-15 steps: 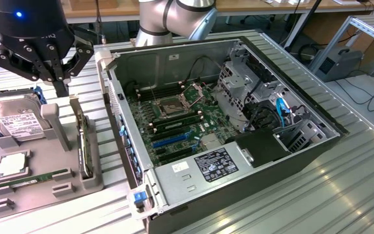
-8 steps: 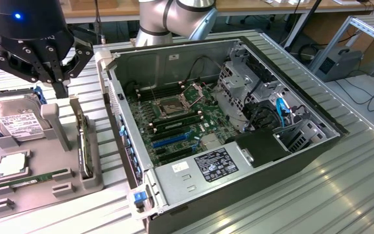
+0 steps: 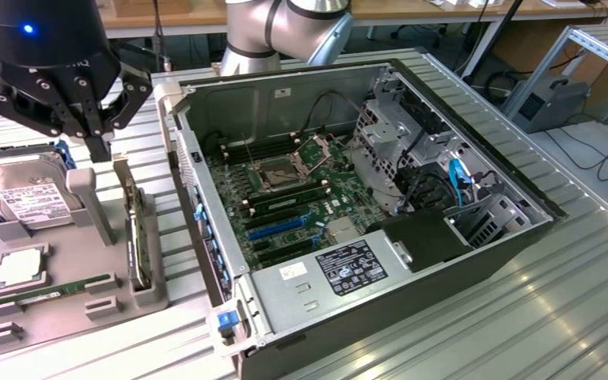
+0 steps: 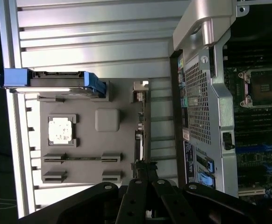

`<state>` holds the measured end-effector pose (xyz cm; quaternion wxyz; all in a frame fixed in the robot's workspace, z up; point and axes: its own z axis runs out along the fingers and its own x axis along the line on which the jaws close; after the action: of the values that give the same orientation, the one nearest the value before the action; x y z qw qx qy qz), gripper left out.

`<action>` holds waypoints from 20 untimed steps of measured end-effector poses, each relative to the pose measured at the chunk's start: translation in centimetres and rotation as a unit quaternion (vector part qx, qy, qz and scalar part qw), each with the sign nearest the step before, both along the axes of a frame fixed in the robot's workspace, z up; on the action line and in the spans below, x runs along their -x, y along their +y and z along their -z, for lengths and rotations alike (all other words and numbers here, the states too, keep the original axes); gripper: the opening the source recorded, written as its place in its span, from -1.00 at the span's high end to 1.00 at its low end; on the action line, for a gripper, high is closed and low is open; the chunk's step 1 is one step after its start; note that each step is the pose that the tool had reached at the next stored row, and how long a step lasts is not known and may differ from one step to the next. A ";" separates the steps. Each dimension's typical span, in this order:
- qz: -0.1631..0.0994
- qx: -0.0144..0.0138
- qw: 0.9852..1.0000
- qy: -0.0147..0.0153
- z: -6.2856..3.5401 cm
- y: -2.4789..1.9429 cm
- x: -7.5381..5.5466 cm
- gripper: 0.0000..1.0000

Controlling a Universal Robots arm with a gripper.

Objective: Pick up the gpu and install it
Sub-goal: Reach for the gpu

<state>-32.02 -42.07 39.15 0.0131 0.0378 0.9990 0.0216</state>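
Observation:
The gpu [image 3: 132,233] is a thin dark card standing on its edge in the right-hand slot of the grey holder tray [image 3: 66,305], in the exterior view's left. In the wrist view the gpu [image 4: 137,140] appears edge-on as a narrow dark strip. My black gripper [image 3: 99,149] hangs above the far end of the tray, near the far end of the card and apart from it. Its fingers are shut together with nothing between them. The wrist view has the gripper [image 4: 145,165] in line with the card's edge.
On the tray lie a silver hard drive [image 3: 28,198] in a blue frame, a square processor chip [image 3: 21,267] and a narrow green memory stick [image 3: 51,291]. The open computer case [image 3: 515,237] with its motherboard [image 3: 288,210] stands right beside the tray. The table is ribbed metal.

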 end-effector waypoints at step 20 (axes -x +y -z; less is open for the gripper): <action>0.000 0.000 1.000 0.000 0.04 -0.96 0.0 0.79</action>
<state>-32.06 -43.03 39.10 0.0131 0.0379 0.9990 0.0215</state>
